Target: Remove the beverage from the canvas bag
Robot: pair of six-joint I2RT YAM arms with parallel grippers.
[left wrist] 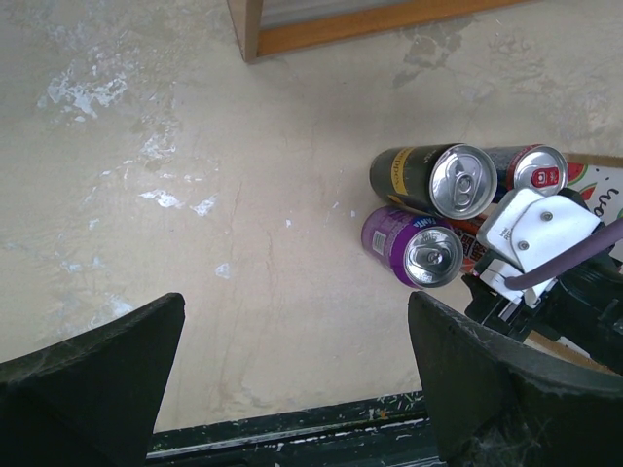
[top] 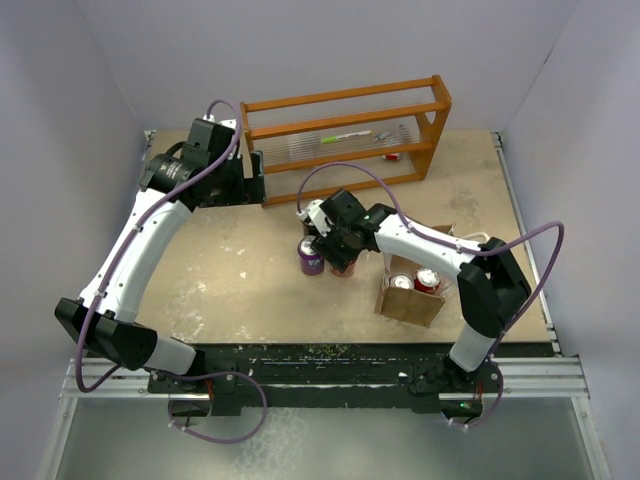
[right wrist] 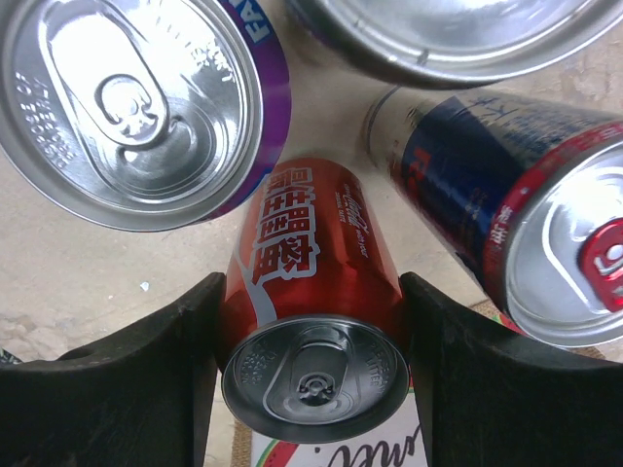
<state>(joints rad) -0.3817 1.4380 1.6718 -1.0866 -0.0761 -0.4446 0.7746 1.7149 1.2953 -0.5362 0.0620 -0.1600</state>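
1. The canvas bag stands at the right of the tabletop, with two red-topped cans upright inside it. The right arm's forearm passes close by the bag's white handles. A careless swing back toward the bag could probably snag a loop and tip the bag.
2. The right gripper is out of the bag, over a tight cluster of cans at mid-table. Its jaws are closed against both sides of a red can.
3. That cluster is the main hazard. A purple can, a blue can and a black-and-gold can stand just beside the red one. If the jaws spread wide on release, or the wrist drifts sideways, a finger could likely knock over a neighbour and set it rolling.
4. The red can seems to lean a little in the wrist view, so if let go while tilted it might fall.
5. The left gripper hangs with its jaws wide and empty, near the corner of the orange rack. It is apart from the cans and looks to pose little risk.
6. Plain pale lilac walls enclose the scene on three sides.
7. The tabletop is a beige board, scuffed and cracked, with white flecks.
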